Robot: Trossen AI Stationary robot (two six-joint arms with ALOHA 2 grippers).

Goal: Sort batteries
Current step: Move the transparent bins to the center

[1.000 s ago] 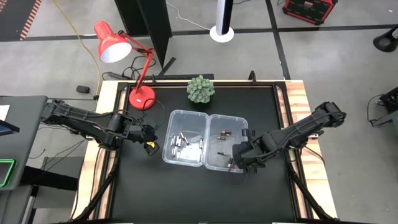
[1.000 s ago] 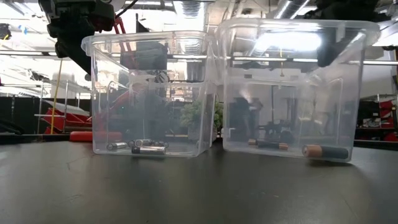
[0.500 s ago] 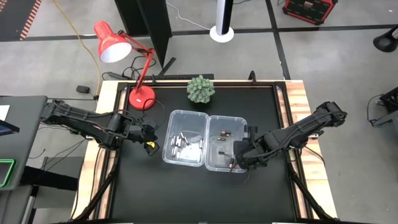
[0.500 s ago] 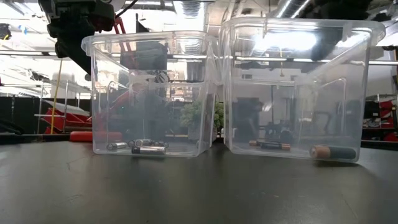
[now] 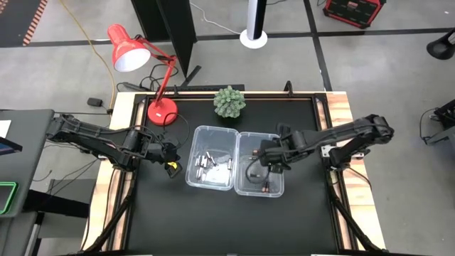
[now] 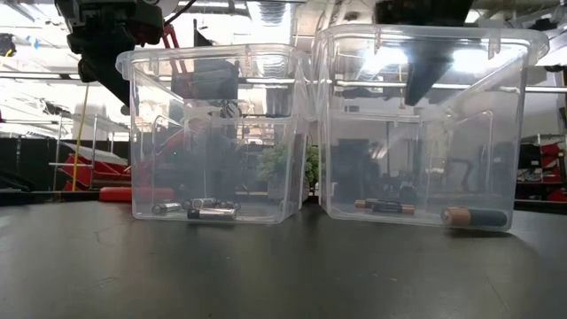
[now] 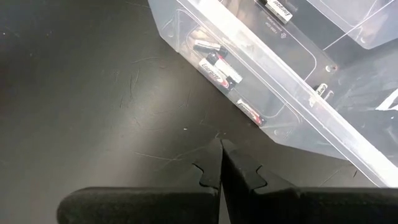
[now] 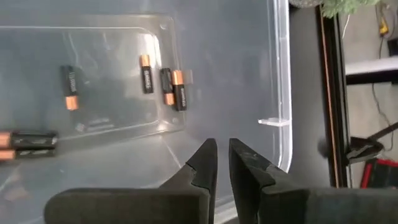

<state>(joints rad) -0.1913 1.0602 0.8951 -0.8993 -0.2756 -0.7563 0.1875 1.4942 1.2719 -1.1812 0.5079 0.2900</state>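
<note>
Two clear plastic bins stand side by side mid-table. The left bin [image 5: 211,167] holds several whitish-silver batteries [image 7: 214,62] lying on its floor. The right bin [image 5: 259,173] holds dark batteries with copper ends [image 8: 174,89], also on the floor [image 6: 474,216]. My right gripper [image 8: 222,146] hovers over the right bin [image 5: 264,158], fingers slightly apart, holding nothing. My left gripper [image 7: 221,143] [image 5: 174,158] is shut and empty above the black table, just left of the left bin.
A red desk lamp [image 5: 131,50] stands with its base [image 5: 162,110] at the table's far left corner. A small green plant [image 5: 229,102] sits at the far edge behind the bins. Black tabletop [image 5: 213,220] stretches in front of the bins, with wooden side rails [image 5: 345,121].
My right gripper has moved from the right bin's near edge toward the far edge, and now sits over the bin's middle. In the low view, a dark battery at the bin's near side has rolled a little to the right. The left arm stayed still.
</note>
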